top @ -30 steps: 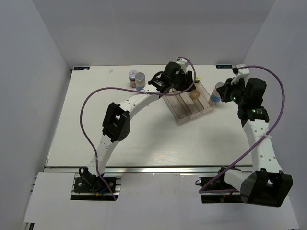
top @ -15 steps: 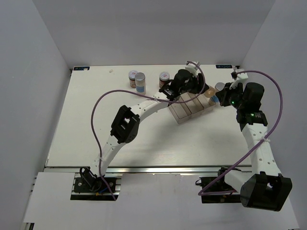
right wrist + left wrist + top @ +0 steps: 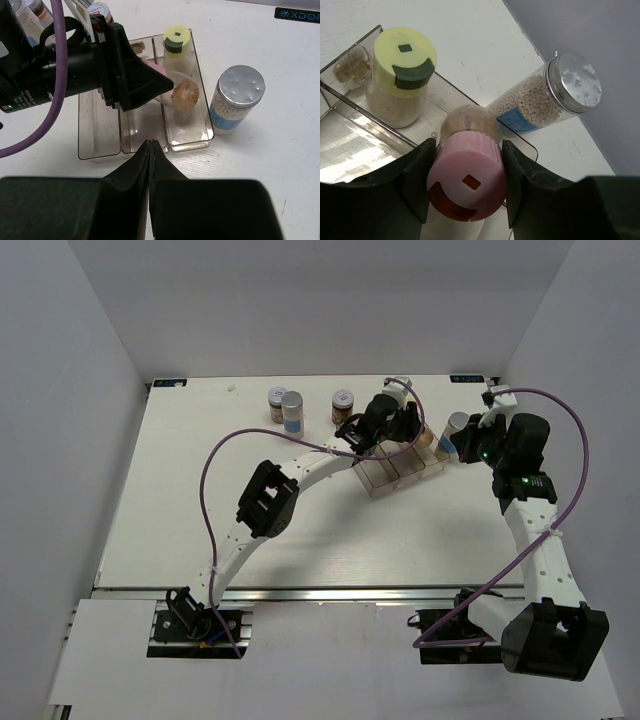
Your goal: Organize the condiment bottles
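My left gripper is shut on the pink-capped bottle and holds it tilted. The bottle's base is in the right compartment of the clear tray. The yellow-green-capped bottle stands at the far end of that same compartment. A silver-capped white-blue bottle stands on the table just right of the tray. My right gripper is shut and empty high above the table, to the right of the tray. Two brown jars and a second silver-capped bottle stand at the back of the table.
The tray sits angled at the table's back right, and its left and middle compartments hold no bottle. The left arm stretches diagonally across the table's middle. White walls enclose the table.
My left gripper has carried the pink-capped bottle rightward across the tray to its right compartment, which uncovered one brown jar. My right arm shifted slightly.
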Available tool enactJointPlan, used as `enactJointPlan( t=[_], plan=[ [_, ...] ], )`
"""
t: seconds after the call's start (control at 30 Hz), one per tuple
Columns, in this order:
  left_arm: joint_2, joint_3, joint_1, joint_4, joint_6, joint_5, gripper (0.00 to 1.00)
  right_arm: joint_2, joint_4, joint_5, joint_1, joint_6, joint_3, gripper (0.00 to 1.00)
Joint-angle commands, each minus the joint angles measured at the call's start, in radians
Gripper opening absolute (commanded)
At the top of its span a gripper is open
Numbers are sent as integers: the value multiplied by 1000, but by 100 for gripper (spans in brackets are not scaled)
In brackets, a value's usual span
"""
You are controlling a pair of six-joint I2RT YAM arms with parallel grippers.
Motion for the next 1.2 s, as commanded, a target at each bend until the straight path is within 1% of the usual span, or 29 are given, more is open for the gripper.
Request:
enactJointPlan(
  t=[0.0, 0.1, 0.2, 0.27, 0.33, 0.37, 0.5, 0.87, 0.97, 1.0, 1.07, 1.1, 1.13, 1.17],
  plan=[
    [-22, 45, -10, -2, 13, -21, 32, -22, 30, 12, -7, 3, -6, 0],
    [-18, 45, -16, -13, 23, -42, 43, -20, 32, 15, -7, 5, -9, 0],
    [-16, 48, -19, -18, 30, -45, 62, -17, 35, 17, -7, 5, -11, 0],
    [-16, 51, -19, -22, 37, -48, 71, -17, 37, 15, -5, 3, -11, 0],
    [-15, 52, -21, -27, 37, -50, 77, -16, 37, 15, -7, 3, -12, 0],
    [-16, 54, -22, -28, 40, -50, 82, -14, 37, 14, -7, 3, -14, 0],
    [-22, 54, -22, -24, 39, -47, 86, -14, 33, 12, -7, 3, -16, 0],
    [-67, 36, -21, 1, 37, -73, 87, -13, 32, 1, -7, -5, -28, 0],
    [-99, 26, -22, 25, 37, -87, 87, -13, 32, -46, -7, -52, -37, 0],
    [-108, 26, -22, 27, 39, -88, 87, -11, 29, -93, -7, -73, -42, 0],
    [-134, 26, -22, 62, 36, -98, 88, -11, 24, -146, -7, -147, -49, 9],
    [-145, 26, -22, 68, 36, -99, 89, -11, 18, -196, -7, -175, -51, 14],
    [-154, 26, -21, 77, 36, -99, 89, -10, 14, -222, -7, -230, -52, 28],
    [-176, 25, -21, 81, 36, -105, 89, -6, 12, -245, -7, -256, -54, 36]
  ],
)
